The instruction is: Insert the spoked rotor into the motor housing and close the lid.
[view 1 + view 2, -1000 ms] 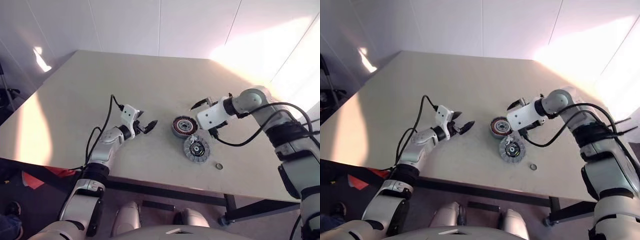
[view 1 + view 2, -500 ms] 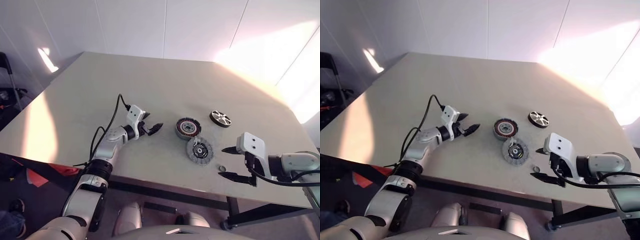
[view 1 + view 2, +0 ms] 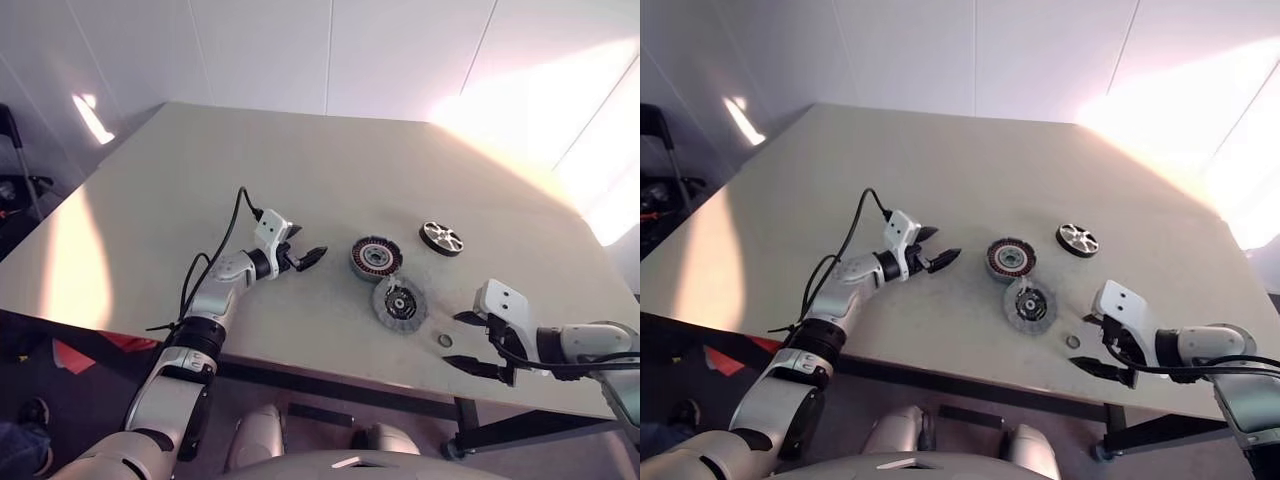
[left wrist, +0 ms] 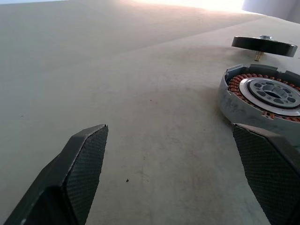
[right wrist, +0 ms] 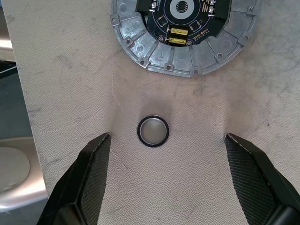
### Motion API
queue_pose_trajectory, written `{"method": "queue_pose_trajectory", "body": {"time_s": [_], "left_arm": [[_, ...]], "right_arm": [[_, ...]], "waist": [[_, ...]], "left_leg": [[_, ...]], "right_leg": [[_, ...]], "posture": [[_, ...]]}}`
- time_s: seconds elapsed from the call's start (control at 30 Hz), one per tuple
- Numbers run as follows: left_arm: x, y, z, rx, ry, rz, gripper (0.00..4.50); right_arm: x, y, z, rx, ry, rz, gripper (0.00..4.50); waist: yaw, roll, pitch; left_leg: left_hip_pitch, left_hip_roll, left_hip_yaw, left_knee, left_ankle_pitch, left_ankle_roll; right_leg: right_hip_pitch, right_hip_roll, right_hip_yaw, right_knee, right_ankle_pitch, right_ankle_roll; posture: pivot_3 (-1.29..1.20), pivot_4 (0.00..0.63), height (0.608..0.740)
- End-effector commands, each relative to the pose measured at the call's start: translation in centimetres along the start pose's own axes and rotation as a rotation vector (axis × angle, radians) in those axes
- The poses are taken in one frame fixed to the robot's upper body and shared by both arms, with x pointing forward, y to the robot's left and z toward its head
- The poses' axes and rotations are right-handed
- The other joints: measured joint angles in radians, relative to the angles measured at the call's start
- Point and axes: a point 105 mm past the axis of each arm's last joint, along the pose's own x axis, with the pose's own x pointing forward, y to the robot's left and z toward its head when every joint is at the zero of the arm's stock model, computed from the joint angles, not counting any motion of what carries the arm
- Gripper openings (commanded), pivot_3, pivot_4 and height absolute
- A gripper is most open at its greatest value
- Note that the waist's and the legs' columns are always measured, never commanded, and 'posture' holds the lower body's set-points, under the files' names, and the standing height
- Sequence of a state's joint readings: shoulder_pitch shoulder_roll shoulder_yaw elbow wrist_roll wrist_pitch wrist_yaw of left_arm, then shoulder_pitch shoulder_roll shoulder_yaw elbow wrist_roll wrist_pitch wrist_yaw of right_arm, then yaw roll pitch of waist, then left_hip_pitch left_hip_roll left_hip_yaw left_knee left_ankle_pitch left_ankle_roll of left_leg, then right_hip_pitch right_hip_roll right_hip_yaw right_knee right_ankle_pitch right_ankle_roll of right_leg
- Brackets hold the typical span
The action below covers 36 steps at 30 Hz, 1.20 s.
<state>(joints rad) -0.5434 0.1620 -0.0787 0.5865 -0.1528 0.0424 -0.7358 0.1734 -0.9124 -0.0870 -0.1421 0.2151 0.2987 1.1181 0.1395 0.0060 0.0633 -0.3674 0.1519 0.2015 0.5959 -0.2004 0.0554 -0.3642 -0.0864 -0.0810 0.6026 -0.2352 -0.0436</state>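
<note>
The left gripper [image 3: 303, 257] hovers low over the bench [image 3: 200, 200] with its two black fingers spread wide and nothing between them. It points level across the surface toward the motor housing [image 3: 376, 256], which sits just beyond the fingertips without touching them. The housing lies flat with its open side up, its ring of copper-coloured windings and central hub exposed; its axis stands upright.

The right gripper [image 3: 470, 342] hangs near the bench's near edge, angled down, fingers likewise spread wide and empty. In the right wrist view a small metal washer [image 5: 153, 131] lies flat on the bench between the two fingers, touching neither.

Beyond the washer the lid [image 3: 398, 303] lies flat on the bench, its grey ribbed rim around a dark centre with small yellow marks. It lies just beside the housing on the side nearer the robot; whether their rims touch cannot be told.

The spoked rotor [image 3: 441, 238] lies flat farther out, to the right of the housing and apart from it, spokes facing up.
</note>
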Motion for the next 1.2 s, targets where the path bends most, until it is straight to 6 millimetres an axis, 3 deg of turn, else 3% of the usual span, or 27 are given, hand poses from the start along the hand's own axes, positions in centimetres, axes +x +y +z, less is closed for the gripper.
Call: {"method": "queue_pose_trajectory", "body": {"time_s": [0.03,0.37,0.6,0.8,0.9,1.0,1.2], "left_arm": [[-0.1,0.5,1.2,0.037,-0.031,0.012,4.50],[0.1,0.8,1.5,0.047,-0.031,0.018,4.50],[0.0,0.9,1.5,0.051,-0.030,0.025,4.50],[-0.2,1.1,1.4,0.053,-0.030,0.034,4.50],[-0.2,1.2,1.4,0.052,-0.030,0.038,4.50],[-0.2,1.2,1.5,0.053,-0.030,0.040,4.50],[-0.3,1.4,1.5,0.054,-0.029,0.048,4.50]], "right_arm": [[0.2,-0.3,-1.5,0.017,0.044,-0.006,3.94],[0.6,-1.0,-1.3,-0.013,0.031,-0.016,0.77],[0.4,-2.0,-0.2,-0.053,0.009,-0.040,0.77],[0.2,-1.6,0.5,-0.056,0.007,0.007,0.77],[0.6,-1.6,1.0,-0.073,0.001,0.007,1.38],[1.0,-1.4,1.2,-0.087,-0.001,0.012,2.38],[1.5,-0.9,1.5,-0.096,-0.006,0.035,2.38]], "waist": [[-0.004,0.000,0.000],[-0.016,-0.001,0.000],[-0.020,-0.001,0.000],[-0.019,-0.001,0.000],[-0.018,-0.001,0.000],[-0.018,-0.001,0.000],[-0.019,-0.001,0.000]], "left_leg": [[0.001,0.000,0.000,0.000,0.000,0.000],[0.010,0.000,0.000,-0.001,-0.001,0.001],[0.010,0.000,0.000,-0.001,-0.002,0.003],[0.009,0.000,0.000,-0.001,-0.002,0.003],[0.009,0.000,0.000,-0.002,-0.002,0.003],[0.008,0.000,0.000,-0.004,-0.002,0.003],[0.007,0.000,0.000,-0.010,-0.002,0.000]], "right_leg": [[0.001,0.000,0.000,0.000,0.000,0.000],[0.015,0.000,-0.002,-0.016,0.000,0.001],[0.015,-0.001,-0.002,-0.018,0.000,0.001],[0.014,-0.001,-0.002,-0.017,0.001,0.002],[0.014,-0.001,-0.002,-0.017,0.001,0.002],[0.012,-0.001,-0.002,-0.016,0.001,0.001],[0.009,0.000,-0.002,-0.014,0.004,-0.004]], "posture": [[0.00,0.000,0.740],[0.00,0.000,0.740],[0.00,0.000,0.740],[0.00,0.000,0.740],[0.00,0.000,0.740],[0.00,0.000,0.740],[0.00,0.000,0.740]]}}
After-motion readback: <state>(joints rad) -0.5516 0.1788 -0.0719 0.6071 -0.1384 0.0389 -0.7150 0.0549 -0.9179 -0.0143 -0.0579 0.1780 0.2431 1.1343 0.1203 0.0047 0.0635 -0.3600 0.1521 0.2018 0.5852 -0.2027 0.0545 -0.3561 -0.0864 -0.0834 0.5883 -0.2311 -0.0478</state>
